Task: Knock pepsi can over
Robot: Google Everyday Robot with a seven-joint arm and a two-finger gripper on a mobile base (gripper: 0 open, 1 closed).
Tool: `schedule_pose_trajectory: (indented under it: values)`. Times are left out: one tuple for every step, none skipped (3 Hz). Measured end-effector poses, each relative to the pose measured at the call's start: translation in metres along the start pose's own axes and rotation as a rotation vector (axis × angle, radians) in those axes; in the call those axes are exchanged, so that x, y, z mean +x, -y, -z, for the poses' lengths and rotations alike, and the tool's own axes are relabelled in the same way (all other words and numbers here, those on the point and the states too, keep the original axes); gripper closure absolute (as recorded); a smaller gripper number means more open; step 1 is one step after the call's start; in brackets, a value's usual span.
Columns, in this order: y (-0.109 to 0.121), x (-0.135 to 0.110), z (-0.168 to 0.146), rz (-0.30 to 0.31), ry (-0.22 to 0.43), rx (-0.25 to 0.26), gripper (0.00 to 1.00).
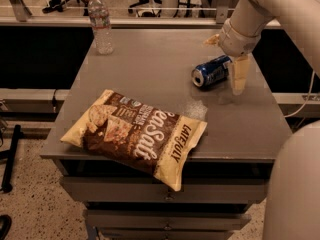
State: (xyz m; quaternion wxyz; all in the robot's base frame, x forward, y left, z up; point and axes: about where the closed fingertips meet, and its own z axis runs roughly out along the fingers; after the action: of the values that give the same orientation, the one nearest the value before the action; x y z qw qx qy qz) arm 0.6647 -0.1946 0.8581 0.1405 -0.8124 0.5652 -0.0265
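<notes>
The pepsi can (210, 72) is dark blue with a silver top. It lies on its side on the grey table (150, 69), right of centre, with its top facing left and toward the front. My gripper (224, 65) is right over the can's rear end. It is open, with one cream finger (238, 75) down at the can's right side and the other fingertip (212, 40) behind it. The fingers straddle the can without closing on it.
A clear water bottle (102, 23) stands upright at the table's back left. A large brown and cream chip bag (137, 134) lies at the front, overhanging the edge. Drawers sit under the table, and my white arm and base fill the right side.
</notes>
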Motion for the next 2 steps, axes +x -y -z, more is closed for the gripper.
schedule_pose_trajectory:
  values:
    - [0.013, 0.037, 0.033, -0.251, 0.110, 0.175, 0.00]
    - [0.016, 0.074, 0.061, -0.454, 0.235, 0.315, 0.00]
